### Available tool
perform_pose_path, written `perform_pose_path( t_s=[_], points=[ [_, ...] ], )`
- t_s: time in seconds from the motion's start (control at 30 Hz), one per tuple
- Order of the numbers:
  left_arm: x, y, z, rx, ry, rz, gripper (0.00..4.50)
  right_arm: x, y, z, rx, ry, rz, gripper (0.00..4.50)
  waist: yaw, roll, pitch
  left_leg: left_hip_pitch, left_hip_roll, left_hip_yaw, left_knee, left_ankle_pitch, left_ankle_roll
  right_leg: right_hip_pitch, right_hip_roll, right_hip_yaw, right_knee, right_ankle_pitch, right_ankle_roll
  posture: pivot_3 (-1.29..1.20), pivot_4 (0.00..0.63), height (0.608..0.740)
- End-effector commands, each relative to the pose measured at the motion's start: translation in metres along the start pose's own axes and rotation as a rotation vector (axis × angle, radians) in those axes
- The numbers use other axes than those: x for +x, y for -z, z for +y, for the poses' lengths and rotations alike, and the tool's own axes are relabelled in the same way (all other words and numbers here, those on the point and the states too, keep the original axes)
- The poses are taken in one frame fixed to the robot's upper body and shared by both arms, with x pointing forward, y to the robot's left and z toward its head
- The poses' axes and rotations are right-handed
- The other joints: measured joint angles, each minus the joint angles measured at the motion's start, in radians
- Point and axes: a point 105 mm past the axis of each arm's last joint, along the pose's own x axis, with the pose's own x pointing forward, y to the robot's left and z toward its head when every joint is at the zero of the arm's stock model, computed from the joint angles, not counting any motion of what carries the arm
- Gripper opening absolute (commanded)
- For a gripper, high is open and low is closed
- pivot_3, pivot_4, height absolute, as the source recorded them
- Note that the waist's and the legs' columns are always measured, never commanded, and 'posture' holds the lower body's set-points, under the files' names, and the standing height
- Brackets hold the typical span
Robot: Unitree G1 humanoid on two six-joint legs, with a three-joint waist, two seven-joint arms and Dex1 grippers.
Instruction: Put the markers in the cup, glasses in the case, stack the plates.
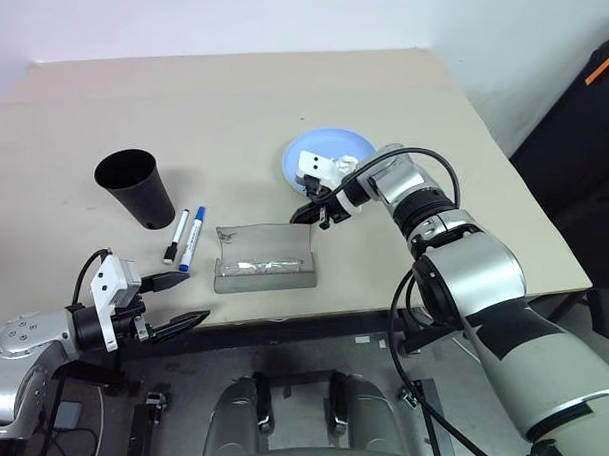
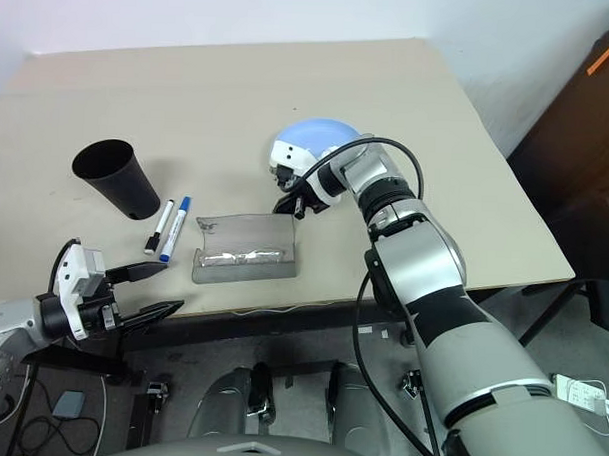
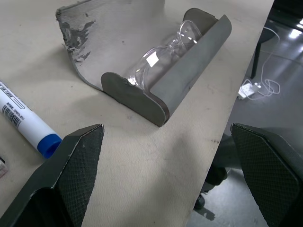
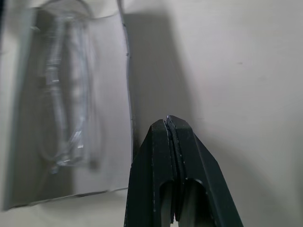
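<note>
Glasses [image 3: 163, 52] lie in the open case [image 1: 266, 267]. Right gripper [image 1: 315, 214] is clenched empty just beside its lid. Left gripper [image 1: 177, 302] is released, off the table edge.

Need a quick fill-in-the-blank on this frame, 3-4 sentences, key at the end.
1. The glasses lie inside the open grey ____.
2. The two markers lie on the table next to the black ____.
3. The right gripper is ____, with nothing between its fingers.
4. The left gripper is ____.

Missing words: case; cup; shut; open
</note>
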Motion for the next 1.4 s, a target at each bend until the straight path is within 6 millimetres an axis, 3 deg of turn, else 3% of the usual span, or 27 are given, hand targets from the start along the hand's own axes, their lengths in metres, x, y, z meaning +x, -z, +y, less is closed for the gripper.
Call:
perform_pose_path(
  t_s=[0.03,0.4,0.87,1.27,1.4],
  points=[
    [-0.001,-0.008,0.001,0.035,0.004,-0.005,4.50,-0.006,-0.014,0.004,-0.059,-0.036,-0.041,0.03,0.000,0.000,0.000,0.000,0.000,0.000,0.000,0.000,0.000,0.000,0.000,0.000,0.000,0.000,0.000,0.00,0.150,0.711],
    [-0.005,-0.013,0.006,0.045,-0.011,0.008,4.50,-0.003,-0.012,0.020,-0.104,-0.144,-0.092,0.03,0.001,0.000,0.000,0.001,0.000,0.000,0.000,0.000,0.000,0.000,0.000,0.000,0.000,0.000,0.000,0.00,0.150,0.711],
    [-0.007,-0.009,0.008,0.046,-0.027,0.004,4.50,0.008,-0.002,0.068,-0.149,-0.241,-0.147,0.03,0.004,0.000,0.000,0.001,0.000,0.000,-0.003,0.000,0.000,0.000,-0.001,0.000,0.000,0.000,0.000,0.00,0.150,0.711],
    [-0.004,-0.013,0.009,0.057,-0.040,-0.005,4.50,0.014,0.000,0.071,-0.142,-0.201,-0.157,0.03,0.003,0.000,0.000,0.002,0.000,0.001,-0.008,0.000,0.000,-0.001,0.000,0.000,-0.003,0.000,0.000,0.00,0.150,0.711],
    [-0.006,-0.020,0.010,0.050,-0.060,-0.030,4.50,0.005,-0.015,0.075,-0.131,-0.224,-0.235,0.03,0.003,0.000,0.000,0.002,0.000,0.002,-0.008,0.000,0.000,-0.001,0.000,0.000,-0.004,0.000,0.000,0.00,0.150,0.711]
  ],
)
